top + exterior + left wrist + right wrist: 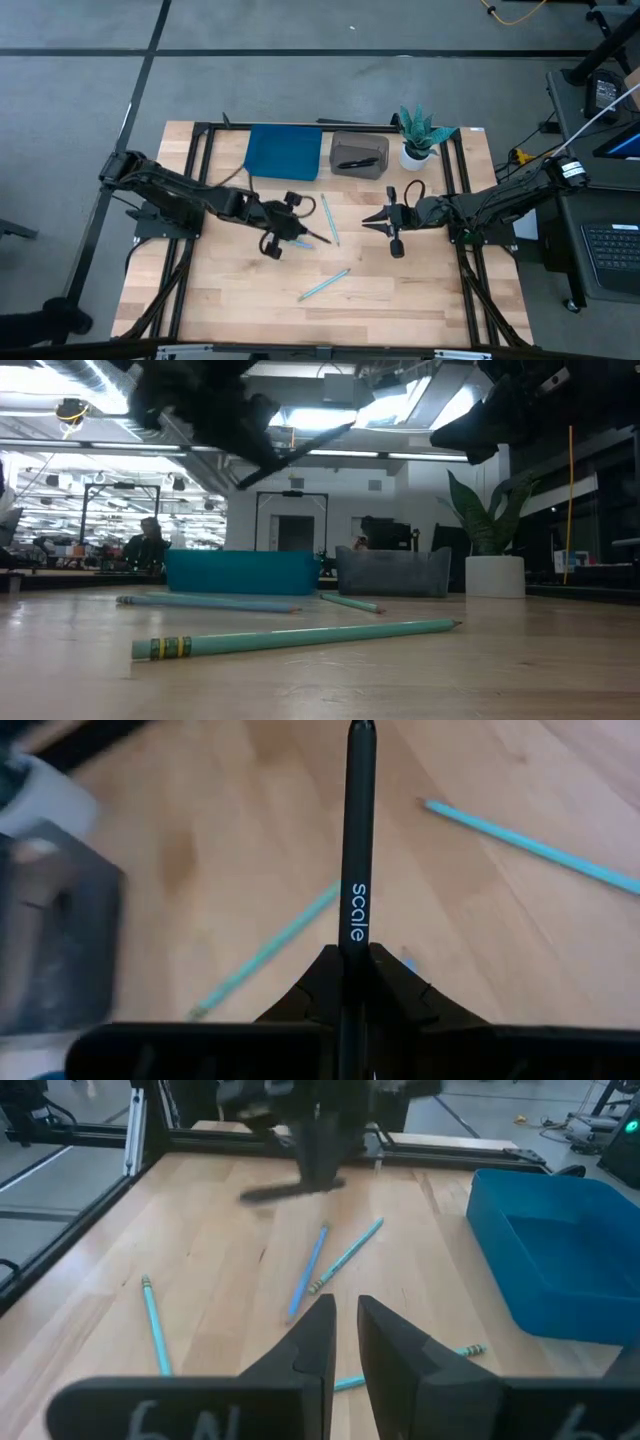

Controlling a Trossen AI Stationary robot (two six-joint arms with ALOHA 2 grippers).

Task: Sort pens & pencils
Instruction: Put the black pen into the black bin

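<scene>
My left gripper [290, 236] hangs above the table's middle, shut on a black pen [358, 830] printed "scale"; the pen also shows in the high view [316, 238]. Several light-blue pencils lie flat on the wood: one [329, 218] right of the gripper, one [323, 284] nearer the front, one [301, 244] partly under the gripper. Another black pen lies in the grey tray [359, 168]. My right gripper [370, 222] hovers right of centre, empty, its fingers [318, 1330] nearly together with only a narrow slit. My left gripper pinches the pen between its two fingers [318, 982] at the shaft just behind the printed word [353, 942]. The pen lies along the fingers and sticks out past their tips toward the table's right. It is lifted clear of the table [295, 455].
A blue tray [284, 152] and the grey tray stand side by side at the far edge. A potted plant [418, 135] stands at the far right. A black frame [196, 150] runs along the table's sides. Bare wood [230, 295] lies toward the near edge.
</scene>
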